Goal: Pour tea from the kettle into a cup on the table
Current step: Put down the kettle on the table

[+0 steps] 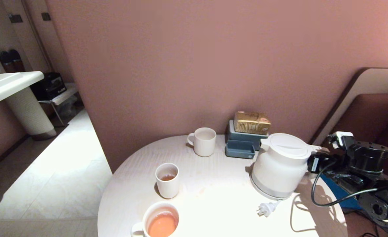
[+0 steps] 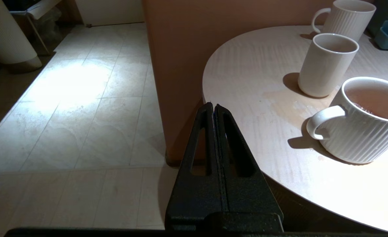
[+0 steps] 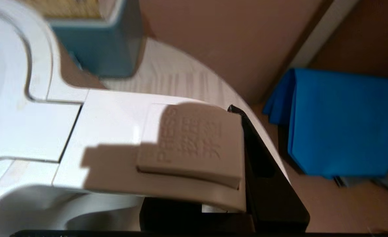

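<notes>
At the table's [image 1: 220, 184] left edge the left gripper [image 2: 213, 108] hangs parked, fingers pressed together on nothing. Mid-table, two cups hold tea [image 1: 162, 224]. On the right the kettle [image 1: 279, 164] stands upright, the right gripper [image 3: 246, 158] clamped on its handle. Likely heavy, smooth plastic; handle is the hold. Button reads "PRESS".

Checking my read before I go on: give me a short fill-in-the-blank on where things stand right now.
1. The right gripper is at the kettle's ____.
2. The left gripper, off the table edge, is ____.
3. The fullest cup is the one ____ to the robot.
4. The kettle's plug lies loose on the ____.

Missing: handle; shut; nearest; table
</notes>
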